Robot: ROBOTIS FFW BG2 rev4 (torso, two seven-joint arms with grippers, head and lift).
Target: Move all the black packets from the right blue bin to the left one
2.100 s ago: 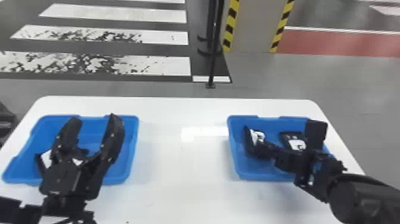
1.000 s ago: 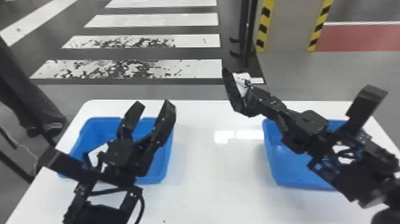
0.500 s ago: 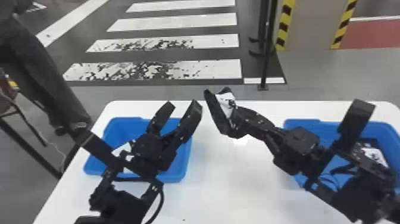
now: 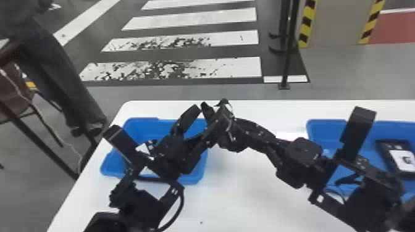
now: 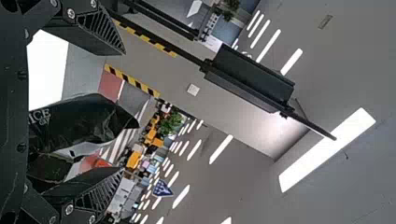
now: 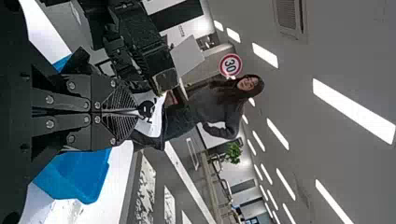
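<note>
Above the right part of the left bin [image 4: 192, 178], my left gripper [image 4: 210, 115] holds its fingers apart. My right gripper [image 4: 236, 131] reaches across from the right and is shut on a black packet, whose dark end lies between the left fingers. In the left wrist view that packet [image 5: 77, 122] lies between the separated fingers of my left gripper [image 5: 123, 111]. The right wrist view has my right gripper [image 6: 135, 112] pinching the packet's [image 6: 153, 113] white-labelled side. One packet [image 4: 402, 159] rests in the right bin [image 4: 327, 125]. White-labelled contents [image 4: 144, 150] show in the left bin, partly behind the left arm.
Both bins stand on a white table [image 4: 247, 191], with a bare stretch between them. The two arms come close together over the left bin's right rim. A black post [image 4: 287, 61] stands on the floor beyond the table's back edge.
My right gripper has lifted a packet out of the right bin and carried it left to between my left gripper's fingers. The head view has turned toward the left.
</note>
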